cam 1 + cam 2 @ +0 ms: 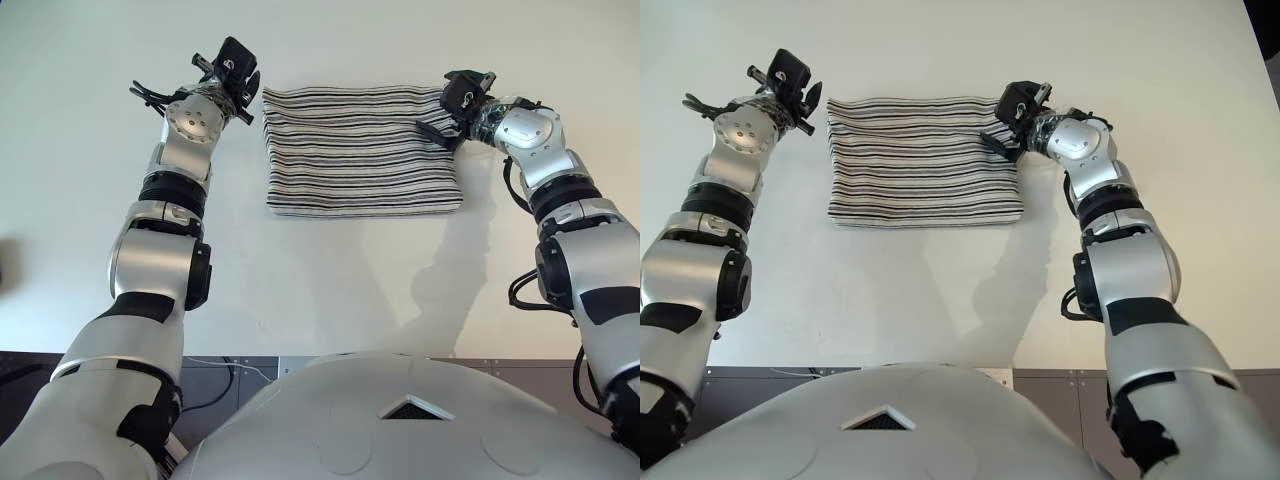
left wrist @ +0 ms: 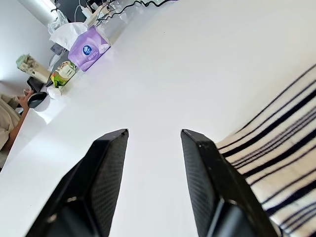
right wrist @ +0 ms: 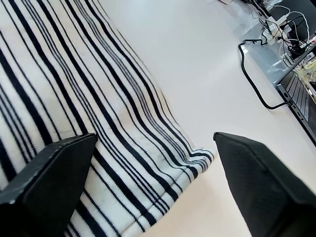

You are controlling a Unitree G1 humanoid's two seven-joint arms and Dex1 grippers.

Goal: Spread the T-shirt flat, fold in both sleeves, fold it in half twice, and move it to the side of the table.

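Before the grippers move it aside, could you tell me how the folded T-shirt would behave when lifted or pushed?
The T-shirt is soft layered fabric, so it would probably sag and unfold if lifted by one edge. It looks light. Pushed across the smooth table, it would likely slide, perhaps bunching.

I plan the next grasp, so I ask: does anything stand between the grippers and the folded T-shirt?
Nothing visible does. The left gripper is open right beside the T-shirt's far left corner, and the right gripper is open over its far right corner.
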